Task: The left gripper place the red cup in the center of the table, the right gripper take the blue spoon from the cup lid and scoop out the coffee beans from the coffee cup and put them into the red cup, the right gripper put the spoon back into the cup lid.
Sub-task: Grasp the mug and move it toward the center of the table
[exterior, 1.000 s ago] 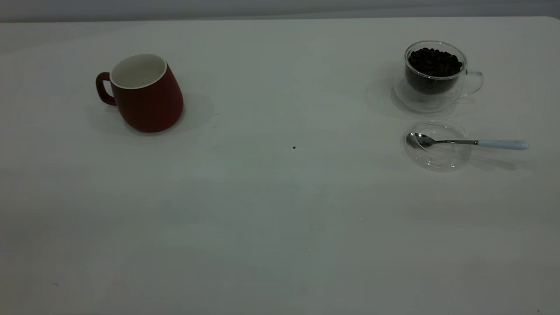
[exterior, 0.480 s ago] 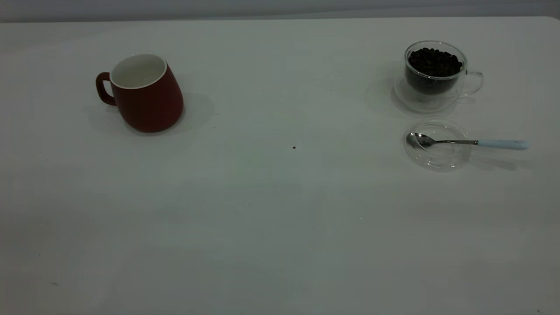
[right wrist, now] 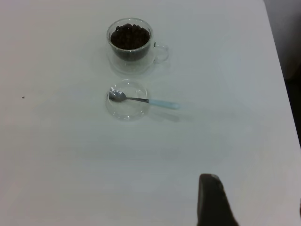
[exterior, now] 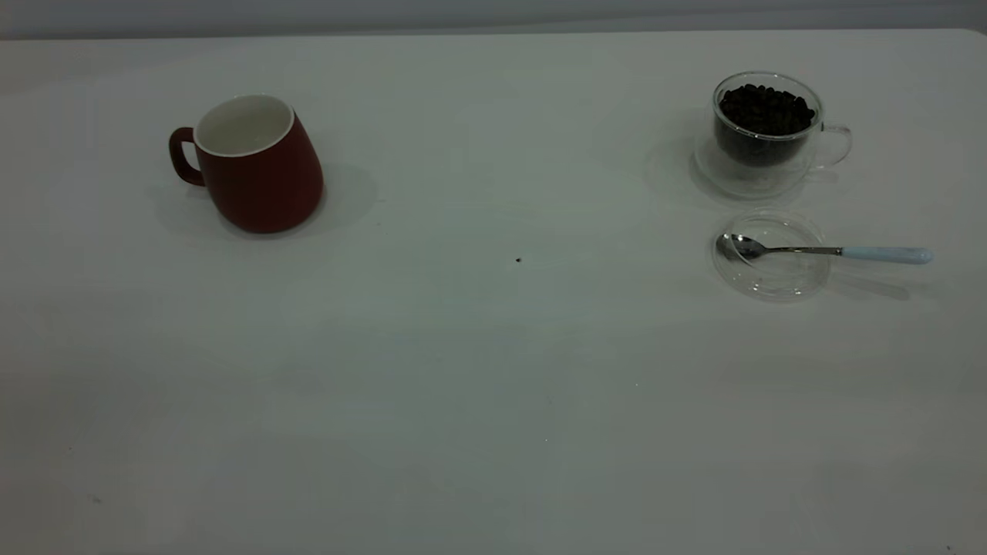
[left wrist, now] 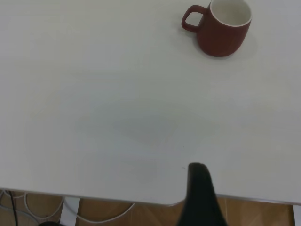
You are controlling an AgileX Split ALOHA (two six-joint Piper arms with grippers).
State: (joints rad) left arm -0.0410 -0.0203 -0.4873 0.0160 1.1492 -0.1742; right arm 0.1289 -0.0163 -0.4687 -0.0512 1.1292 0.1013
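Observation:
The red cup (exterior: 258, 173) (left wrist: 223, 28) stands upright at the far left of the table (exterior: 493, 385), its handle pointing to the left. At the far right, the clear coffee cup (exterior: 767, 131) (right wrist: 131, 44) holds coffee beans (exterior: 765, 108) (right wrist: 130, 35). Just in front of it lies the cup lid (exterior: 771, 270) (right wrist: 127, 107), with the blue spoon (exterior: 817, 250) (right wrist: 141, 99) resting across it, handle out to the right. The left gripper (left wrist: 200, 197) hangs over the table's near edge, far from the red cup. The right gripper (right wrist: 254, 195) is open and empty, well short of the spoon. Neither gripper shows in the exterior view.
A tiny dark speck (exterior: 518, 260) marks the middle of the table. In the left wrist view the table edge (left wrist: 117, 200) shows, with white cables (left wrist: 42, 209) and a wooden floor below. The table's side edge (right wrist: 282, 70) shows in the right wrist view.

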